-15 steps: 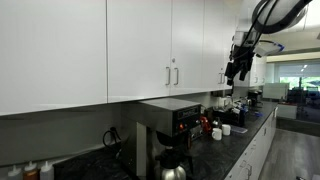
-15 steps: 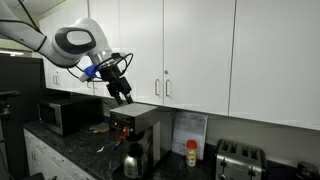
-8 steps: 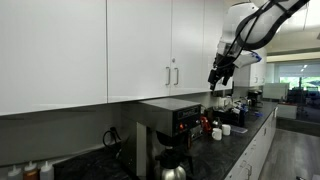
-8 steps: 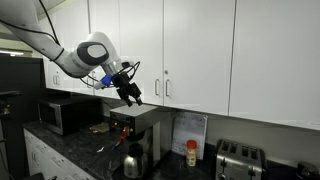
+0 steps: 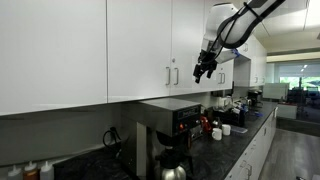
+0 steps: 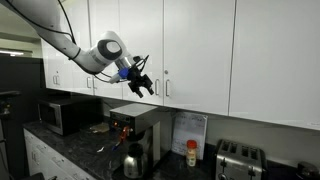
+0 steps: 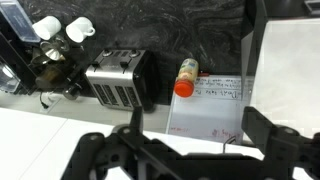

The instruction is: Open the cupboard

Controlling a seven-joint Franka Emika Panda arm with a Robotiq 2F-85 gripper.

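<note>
- Cupboard (image 6: pixel 141 40) door: probably light yet rigid, swinging on hinges
- Best hold: slim, likely slippery bar handle (image 6: pixel 157 87), at 3 o'clock from gripper (image 6: pixel 146 88)
- Jaws spread, holding nothing

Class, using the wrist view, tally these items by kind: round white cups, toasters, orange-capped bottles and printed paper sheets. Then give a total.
Round white cups: 2
Boxy silver metal toaster: 1
Orange-capped bottle: 1
Printed white paper sheet: 1
Total: 5
</note>
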